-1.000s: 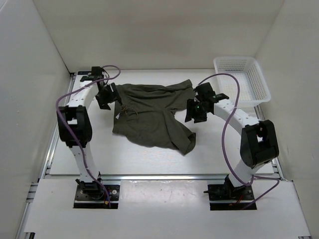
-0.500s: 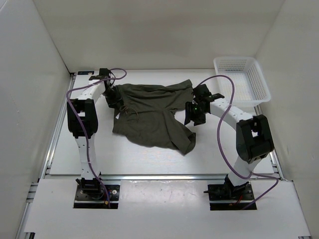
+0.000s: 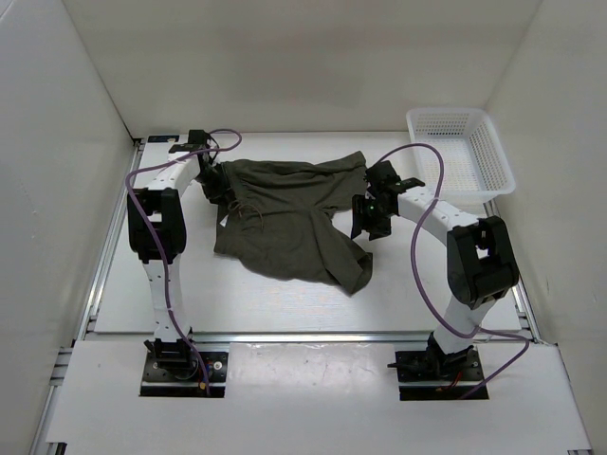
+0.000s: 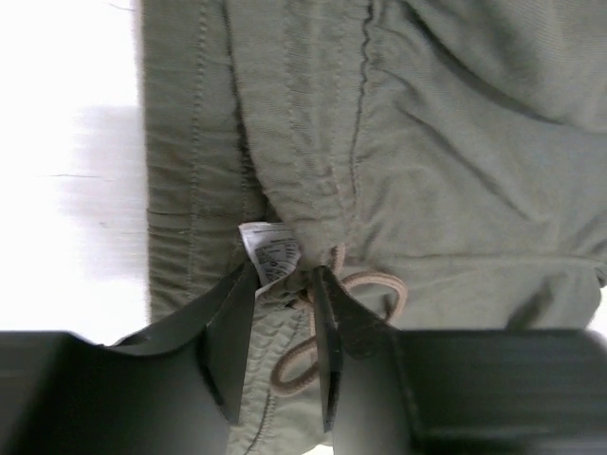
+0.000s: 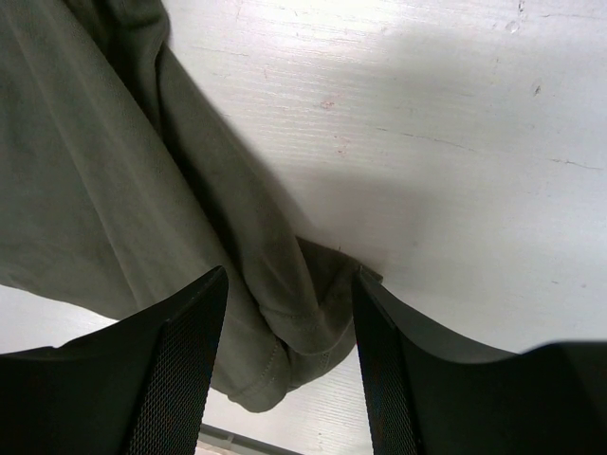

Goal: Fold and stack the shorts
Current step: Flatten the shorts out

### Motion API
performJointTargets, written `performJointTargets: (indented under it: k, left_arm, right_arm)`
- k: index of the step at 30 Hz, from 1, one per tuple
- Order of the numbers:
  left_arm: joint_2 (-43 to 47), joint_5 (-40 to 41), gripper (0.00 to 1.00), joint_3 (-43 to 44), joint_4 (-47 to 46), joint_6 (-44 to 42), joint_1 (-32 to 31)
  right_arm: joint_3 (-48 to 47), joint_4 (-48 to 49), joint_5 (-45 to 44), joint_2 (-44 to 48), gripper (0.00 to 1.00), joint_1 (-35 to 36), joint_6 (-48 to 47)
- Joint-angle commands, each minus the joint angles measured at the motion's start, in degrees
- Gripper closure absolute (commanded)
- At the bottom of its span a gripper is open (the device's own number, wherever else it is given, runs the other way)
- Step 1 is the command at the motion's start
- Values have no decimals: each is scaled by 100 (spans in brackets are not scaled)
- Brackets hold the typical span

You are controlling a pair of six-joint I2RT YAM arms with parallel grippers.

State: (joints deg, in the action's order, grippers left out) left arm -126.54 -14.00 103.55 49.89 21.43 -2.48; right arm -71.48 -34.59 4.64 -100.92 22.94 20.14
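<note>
Shorts (image 3: 289,213) lie spread and rumpled mid-surface (image 3: 190,275), one leg running out toward 5 o'clock. White mesh basket (image 3: 493,156) sits at 2 o'clock, well apart from the cloth.

Left end effector (image 3: 220,185) is at the shorts' 10 o'clock corner. In wrist view it (image 4: 285,275) is nearly closed, still closing over the waistband, cloth not yet pinched btwn the fingers. White label (image 4: 270,251) is at their tips, drawstring (image 4: 365,284) looping just beside.

Right end effector (image 3: 368,216) is at the 3 o'clock edge. In wrist view it (image 5: 289,275) is part open, released, fingers straddling a folded hem on the surface, gripping nothing.
</note>
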Motion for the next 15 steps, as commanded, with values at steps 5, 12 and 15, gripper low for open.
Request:
performJointTargets:
  k: [5, 12, 15]
  left_arm:
    - [103, -656, 90, 192, -128, -227, -24]
    - [533, -446, 90, -9, -128, -289, -24]
    - [727, -384, 90, -63, -128, -236, 107]
  right_arm:
    - [-252, -57, 18, -67, 39, 0, -81]
    - [-182, -57, 327, -182, 43, 0, -256]
    - [28, -109, 598, -68, 45, 0, -335]
